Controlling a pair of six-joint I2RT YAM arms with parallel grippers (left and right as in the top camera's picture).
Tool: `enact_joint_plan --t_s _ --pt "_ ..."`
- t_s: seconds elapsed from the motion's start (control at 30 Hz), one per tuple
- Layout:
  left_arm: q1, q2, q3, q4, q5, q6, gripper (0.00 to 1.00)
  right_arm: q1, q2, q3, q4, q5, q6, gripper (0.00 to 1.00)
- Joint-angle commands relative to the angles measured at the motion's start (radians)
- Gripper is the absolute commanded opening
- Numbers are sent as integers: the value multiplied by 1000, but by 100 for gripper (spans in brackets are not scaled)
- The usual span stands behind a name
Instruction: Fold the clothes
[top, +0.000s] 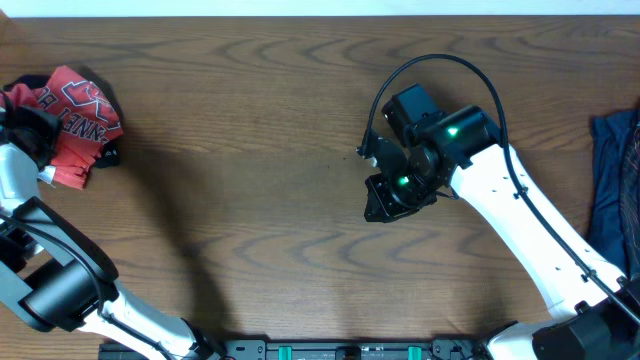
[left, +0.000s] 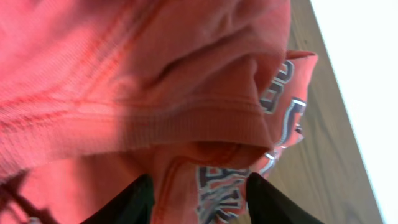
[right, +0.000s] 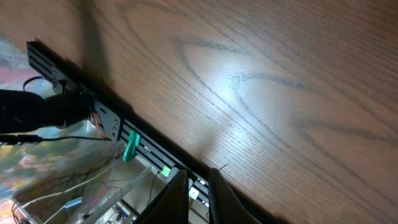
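The overhead camera looks straight down on the whole wooden table, the left wrist camera sits close against the coral-red T-shirt seen at the overhead's left edge, and the right wrist camera slants low across bare tabletop toward the black front rail at the overhead's bottom edge.

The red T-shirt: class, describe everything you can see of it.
The T-shirt is soft coral-red knit cloth with white-and-navy lettering and a ribbed, stitched band along one edge. It is crumpled in a bunch, not folded, with the lettering partly hidden in creases. It sits at the far left of the table. The left gripper is part open over the cloth.
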Motion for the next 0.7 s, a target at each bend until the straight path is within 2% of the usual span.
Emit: enact_joint_plan --t_s 0.0,0.1,0.13,0.2,0.27,0.4,0.53,0.67 --pt "4 -11 10 -5 -72 28 48 7 2 3 -2 -29 -14 10" --pt "4 -3 10 4 -87 28 48 7 2 3 -2 -30 -13 10" --pt "4 5 10 11 -89 28 50 7 2 3 -2 -33 -13 10" --pt "4 19 10 18 -85 28 63 7 2 3 -2 -40 -10 11" --pt "2 33 10 22 -56 28 65 7 2 3 -2 -40 -9 10" --pt "0 55 10 89 64 19 66 7 2 3 -2 -44 -2 11" --pt "1 58 10 132 78 -18 66 7 2 3 -2 -51 10 10" --pt "1 60 10 185 158 -18 66 7 2 3 3 -51 9 10"
